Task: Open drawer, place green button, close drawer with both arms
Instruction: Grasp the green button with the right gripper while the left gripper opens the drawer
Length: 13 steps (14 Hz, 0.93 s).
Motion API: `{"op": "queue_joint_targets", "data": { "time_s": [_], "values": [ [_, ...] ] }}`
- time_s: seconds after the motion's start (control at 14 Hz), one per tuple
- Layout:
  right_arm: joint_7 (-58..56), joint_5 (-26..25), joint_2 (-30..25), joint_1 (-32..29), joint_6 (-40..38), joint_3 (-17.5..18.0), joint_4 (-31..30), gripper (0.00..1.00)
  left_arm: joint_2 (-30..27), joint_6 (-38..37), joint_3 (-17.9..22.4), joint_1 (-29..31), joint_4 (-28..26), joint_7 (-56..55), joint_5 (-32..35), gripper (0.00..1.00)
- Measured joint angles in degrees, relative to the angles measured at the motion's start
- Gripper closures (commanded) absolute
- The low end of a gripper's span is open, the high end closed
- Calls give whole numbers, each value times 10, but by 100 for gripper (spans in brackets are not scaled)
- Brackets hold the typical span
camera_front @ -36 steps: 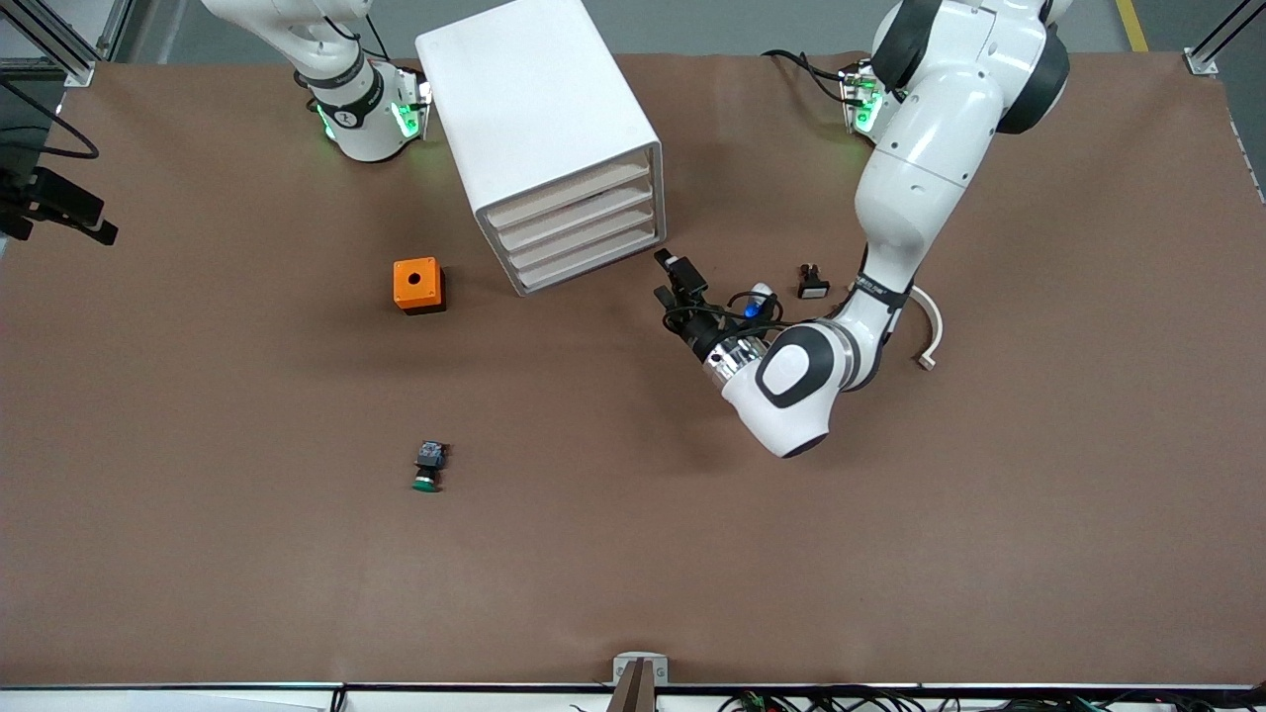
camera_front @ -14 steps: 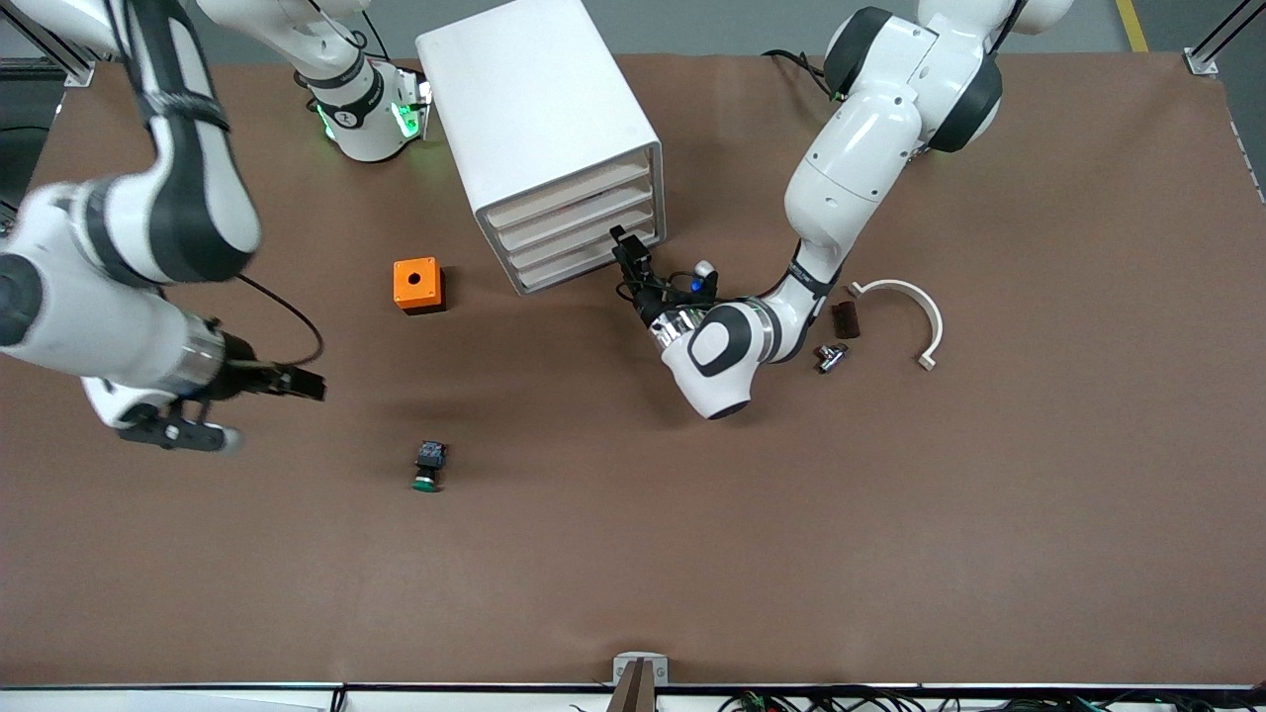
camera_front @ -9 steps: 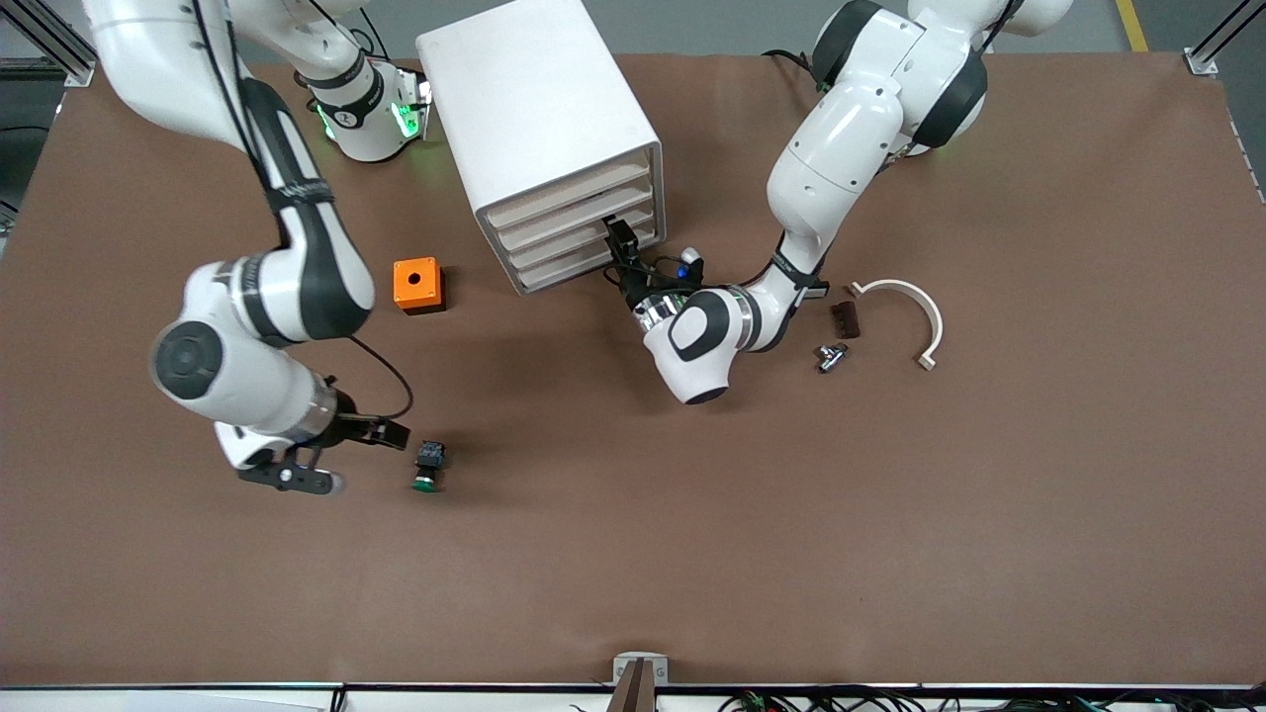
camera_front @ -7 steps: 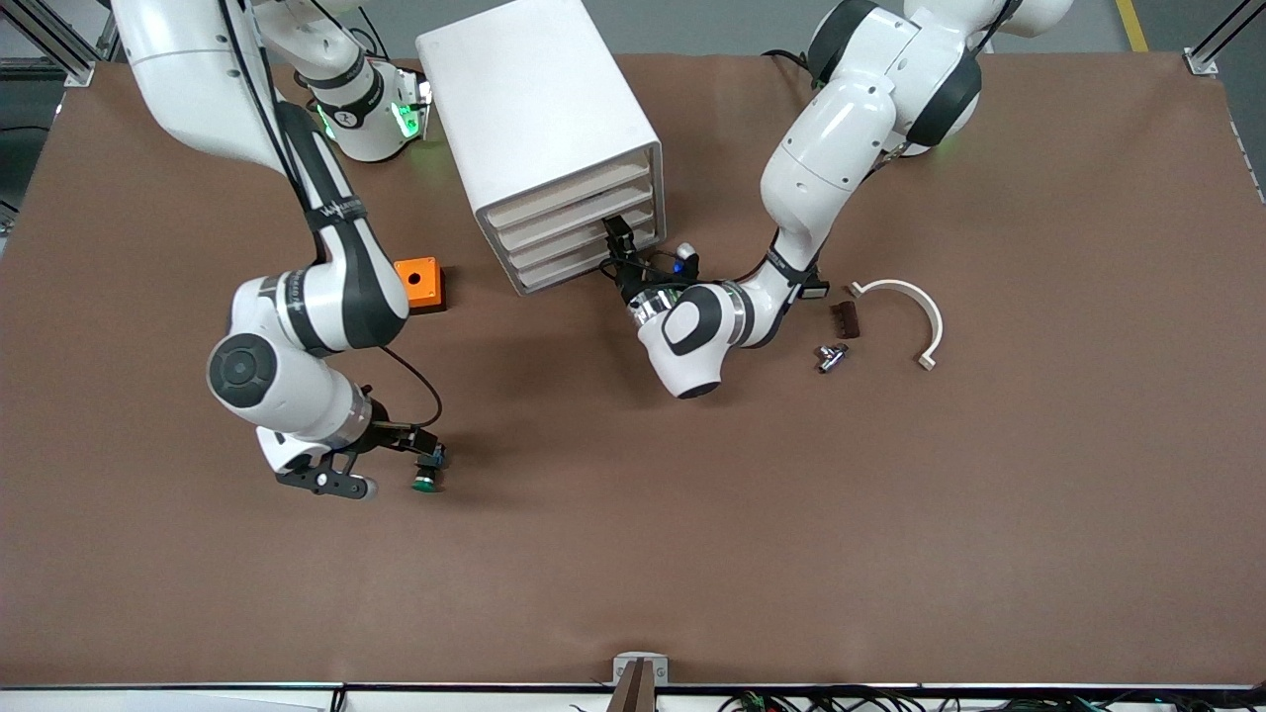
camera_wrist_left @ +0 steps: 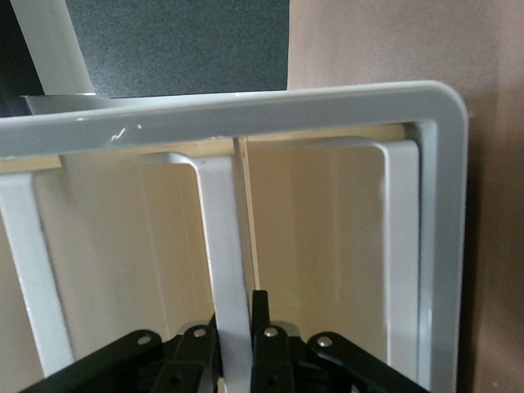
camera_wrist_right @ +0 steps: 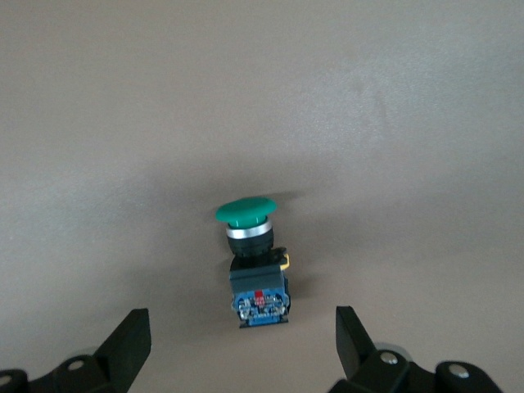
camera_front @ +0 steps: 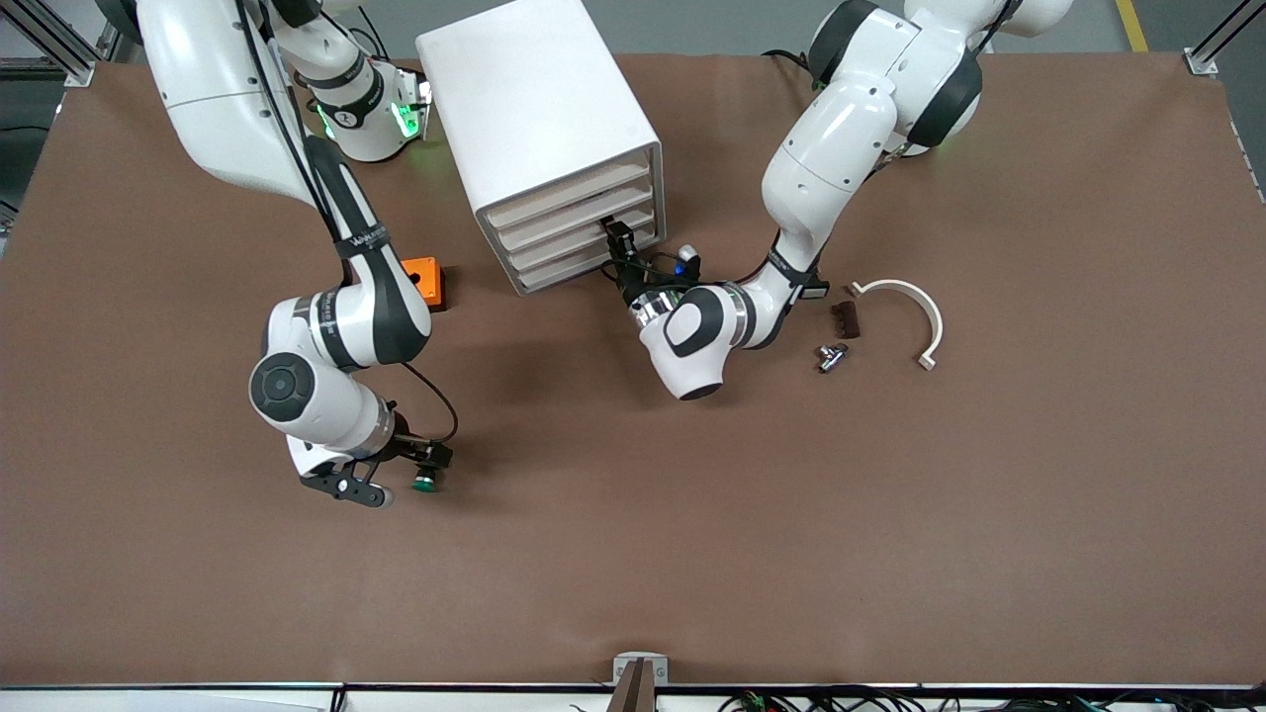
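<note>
The white four-drawer cabinet (camera_front: 539, 109) stands near the robots' bases. My left gripper (camera_front: 617, 237) is at the front of the third drawer (camera_front: 564, 247), at the end toward the left arm. In the left wrist view the gripper (camera_wrist_left: 237, 340) is shut on the drawer's thin white front lip (camera_wrist_left: 225, 246). The drawer looks pushed in. The button (camera_front: 425, 483), green cap and black body, lies on the brown table nearer the front camera. My right gripper (camera_front: 432, 461) is low over it. In the right wrist view the gripper (camera_wrist_right: 241, 332) is open, and the button (camera_wrist_right: 254, 262) lies just ahead of the fingers.
An orange box (camera_front: 428, 278) sits beside the cabinet, partly hidden by the right arm. Toward the left arm's end lie a white-capped black button (camera_front: 814, 289), a dark brown piece (camera_front: 844, 318), a small metal fitting (camera_front: 829, 356) and a white curved part (camera_front: 905, 307).
The right arm swung in from the right arm's end of the table and came down over the green button. The left gripper moved up to the cabinet and closed on the third drawer's lip.
</note>
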Motion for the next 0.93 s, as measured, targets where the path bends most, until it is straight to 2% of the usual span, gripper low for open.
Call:
{"op": "queue_joint_targets", "data": {
  "time_s": [0.57, 0.71, 0.93],
  "values": [
    [0, -1, 32, 2, 23, -1, 0, 1, 0, 0, 0, 62, -3, 0, -3, 87],
    [1, -1, 37, 2, 26, -1, 0, 12, 0, 2, 1, 84, -3, 3, -10, 86],
    [1, -1, 43, 3, 29, -1, 0, 41, 1, 6, 1, 115, -4, 7, -14, 84]
  ]
}}
